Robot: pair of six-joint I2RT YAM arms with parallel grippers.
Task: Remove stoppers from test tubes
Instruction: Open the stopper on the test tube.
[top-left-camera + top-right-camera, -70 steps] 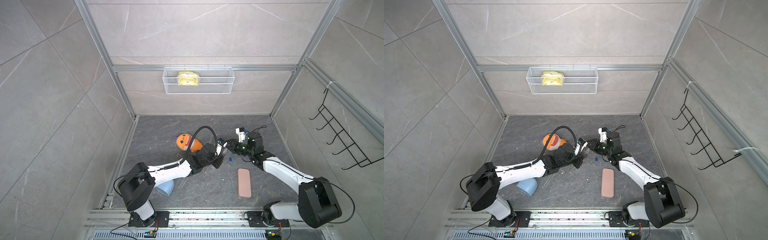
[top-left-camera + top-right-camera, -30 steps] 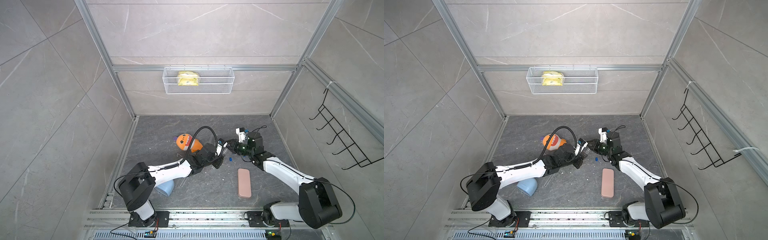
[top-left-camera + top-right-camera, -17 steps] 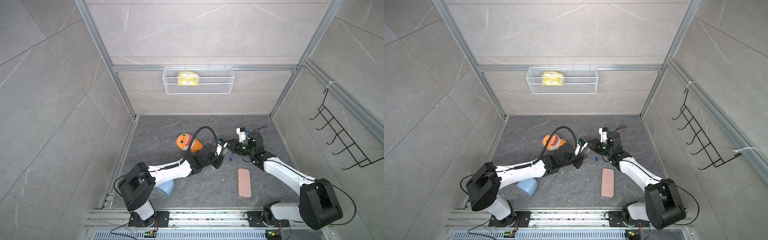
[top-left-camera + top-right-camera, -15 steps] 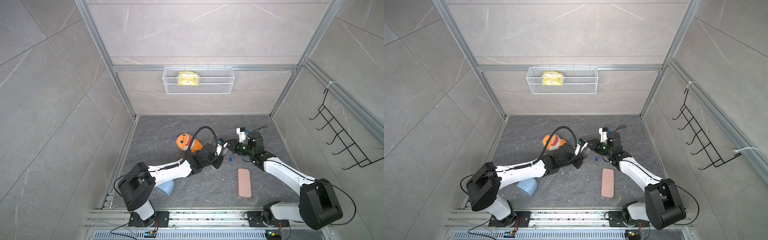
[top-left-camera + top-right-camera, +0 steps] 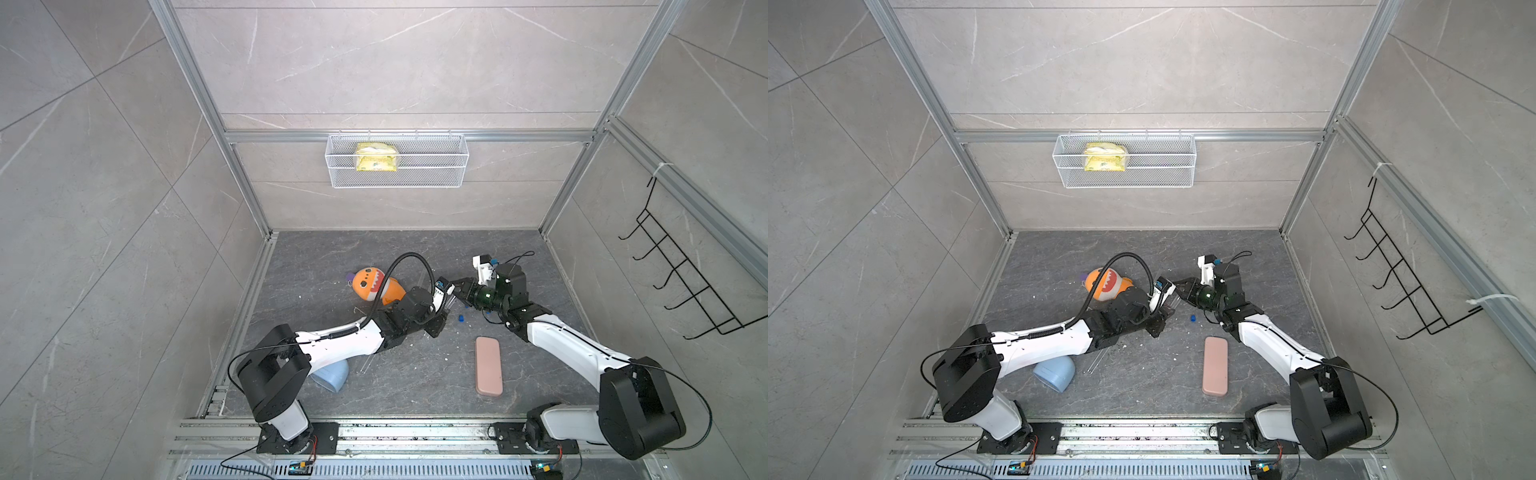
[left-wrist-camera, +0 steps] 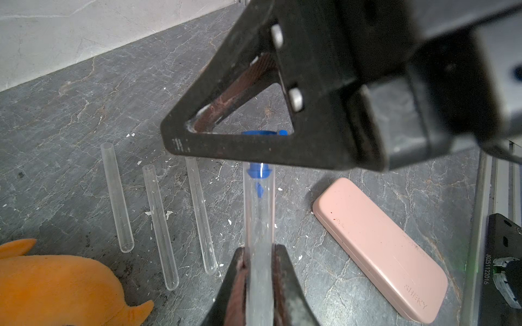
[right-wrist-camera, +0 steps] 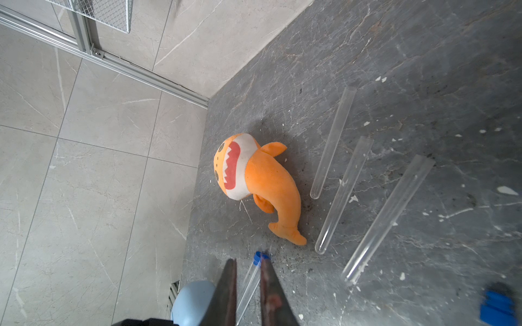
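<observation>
My left gripper [image 6: 259, 249] is shut on a clear test tube [image 6: 259, 214], held off the floor, with a blue stopper [image 6: 258, 171] in its mouth. My right gripper [image 5: 457, 286] meets it at mid-floor, rolled on its side. One finger lies across the stopper and hides its top. The jaws stand close together on it, stopped short of shut. Three open test tubes [image 6: 159, 225] lie side by side on the floor. Two thin capped tubes [image 7: 248, 285] lie by the blue cup. A loose stopper [image 5: 460, 318] lies under the right gripper.
An orange shark plush [image 5: 374, 286] lies just behind the left gripper. A pink case [image 5: 489, 365] lies at the front right and a tipped blue cup [image 5: 332, 374] under the left arm. White crumbs dot the floor. A wire basket [image 5: 397, 160] hangs on the back wall.
</observation>
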